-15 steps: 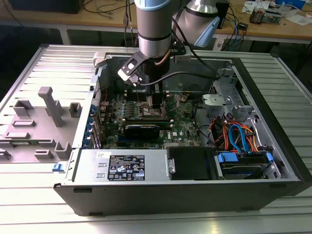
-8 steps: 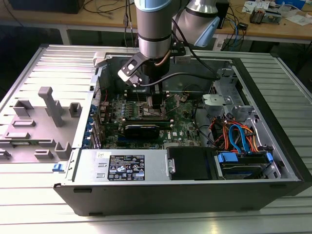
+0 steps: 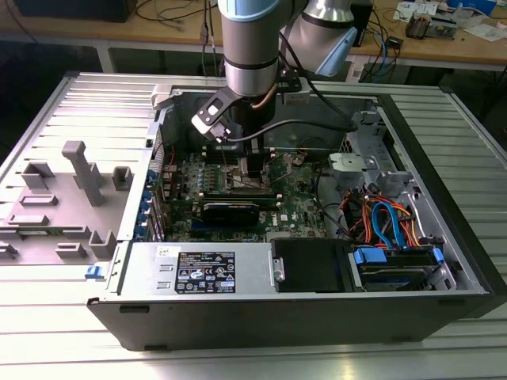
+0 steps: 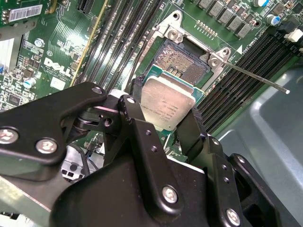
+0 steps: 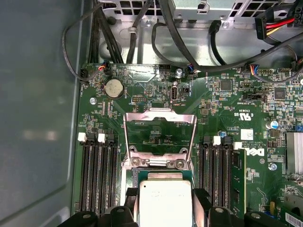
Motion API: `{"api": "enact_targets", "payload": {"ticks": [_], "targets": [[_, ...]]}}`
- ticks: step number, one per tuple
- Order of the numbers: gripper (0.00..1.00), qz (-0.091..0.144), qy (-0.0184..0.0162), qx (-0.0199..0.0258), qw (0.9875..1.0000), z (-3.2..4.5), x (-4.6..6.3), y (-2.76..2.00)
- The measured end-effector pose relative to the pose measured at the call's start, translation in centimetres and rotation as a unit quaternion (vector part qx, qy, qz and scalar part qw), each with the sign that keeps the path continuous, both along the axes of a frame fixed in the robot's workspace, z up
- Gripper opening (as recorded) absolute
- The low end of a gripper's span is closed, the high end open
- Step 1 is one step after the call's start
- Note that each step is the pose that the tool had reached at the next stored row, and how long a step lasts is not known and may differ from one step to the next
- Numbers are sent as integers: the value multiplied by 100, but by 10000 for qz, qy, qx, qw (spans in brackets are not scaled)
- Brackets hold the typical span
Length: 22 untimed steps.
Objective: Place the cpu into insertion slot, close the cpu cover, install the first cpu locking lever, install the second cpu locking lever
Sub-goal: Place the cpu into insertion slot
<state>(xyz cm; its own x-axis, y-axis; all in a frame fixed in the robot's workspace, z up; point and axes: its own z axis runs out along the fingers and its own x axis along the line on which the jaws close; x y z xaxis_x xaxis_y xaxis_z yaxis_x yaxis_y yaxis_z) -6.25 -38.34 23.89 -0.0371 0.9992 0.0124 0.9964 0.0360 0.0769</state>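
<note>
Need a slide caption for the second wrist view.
Gripper holding the cpu by its edges, close to the exposed insertion slot.

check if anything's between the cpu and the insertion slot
Nothing visible. The gripper holds the cpu above the insertion slot, whose contacts lie bare. The cpu cover is swung open, clear of the slot.

cpu: in the gripper, above the insertion slot
cpu cover: raised off the slot, hinged at its edge
memory slots: either side of the slot
</note>
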Motion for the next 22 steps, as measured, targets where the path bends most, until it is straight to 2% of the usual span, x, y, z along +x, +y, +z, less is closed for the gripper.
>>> {"api": "enact_targets", "payload": {"ticks": [11, 14, 22], "targets": [[54, -4, 0, 0, 10000, -3, -3, 2], [54, -7, 0, 0, 10000, -64, -4, 23], [54, -91, -1, 0, 10000, -161, -20, 35]]}}
